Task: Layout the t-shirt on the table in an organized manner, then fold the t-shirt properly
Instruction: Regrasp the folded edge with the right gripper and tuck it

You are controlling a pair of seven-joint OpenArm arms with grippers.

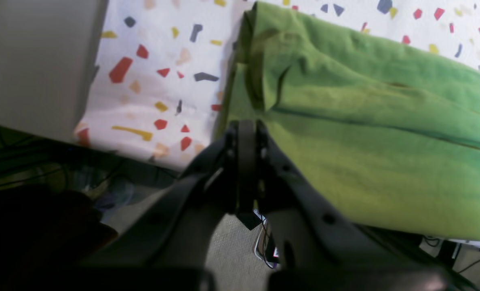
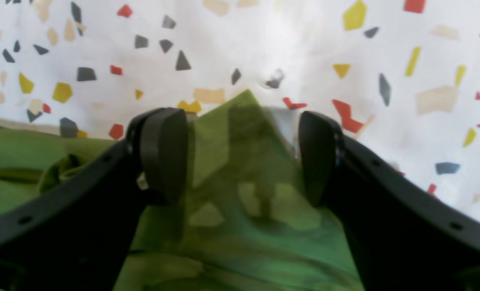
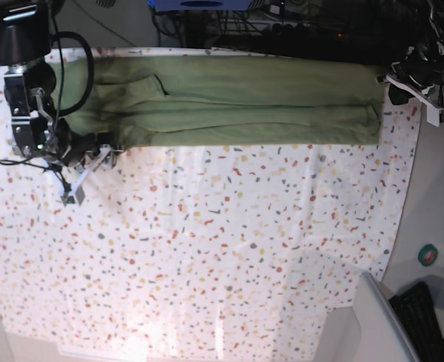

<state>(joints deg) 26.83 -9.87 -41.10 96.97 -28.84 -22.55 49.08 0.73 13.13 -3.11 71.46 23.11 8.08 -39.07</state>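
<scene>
The t-shirt (image 3: 229, 102) lies folded in a long band along the far edge of the desk (image 3: 222, 249). The right fingers (image 2: 163, 153) are spread over one corner of it. The left fingers (image 1: 246, 149), pressed together, sit at its other end.

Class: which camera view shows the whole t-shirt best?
The base view: the t-shirt lies in a long band along the table's far edge. The left wrist view shows only one bunched end, the right wrist view a corner between the right hand's open fingers.

t-shirt (image 3: 237, 105): soft matt olive cloth, creased | table (image 3: 229, 249): white flecked cloth, matt, lightly wrinkled
</scene>
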